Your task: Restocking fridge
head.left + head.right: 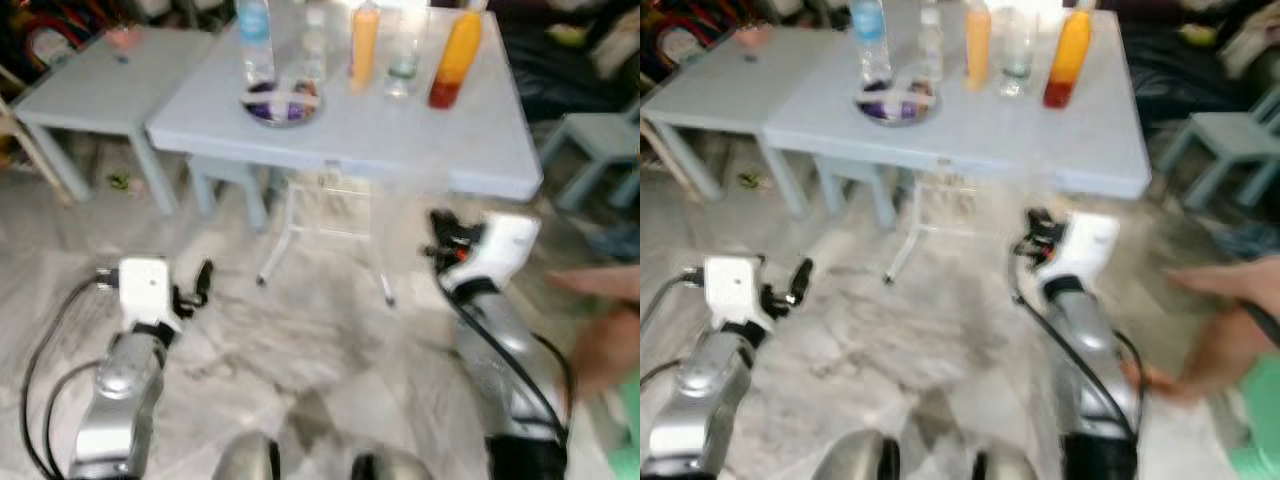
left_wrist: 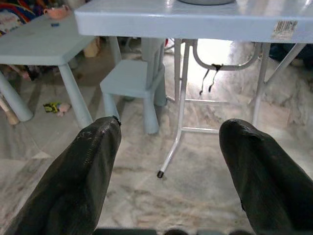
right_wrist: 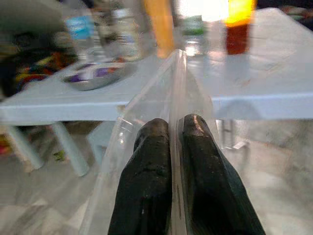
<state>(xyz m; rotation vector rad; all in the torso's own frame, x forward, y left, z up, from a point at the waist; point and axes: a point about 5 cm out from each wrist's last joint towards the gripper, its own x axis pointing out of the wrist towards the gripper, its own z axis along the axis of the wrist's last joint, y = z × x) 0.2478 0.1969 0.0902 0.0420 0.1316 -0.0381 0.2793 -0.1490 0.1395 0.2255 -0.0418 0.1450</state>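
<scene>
The right gripper [image 3: 175,147] pinches a clear, glossy plastic container [image 3: 146,122] between matt black, slightly textured fingers [image 3: 146,181]. The pale blue table [image 1: 420,130] looks like smooth plastic on thin white metal legs [image 2: 178,112]. The floor [image 1: 300,350] is polished grey-veined marble.

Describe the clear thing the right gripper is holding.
The clear container looks like thin, see-through plastic, box-like, with a sharp edge or rim standing between the right gripper fingers, which are shut on it. Its walls spread away to both sides. It appears empty. From the head it shows faintly in front of the table edge, held off the floor. Nothing else touches it.
</scene>
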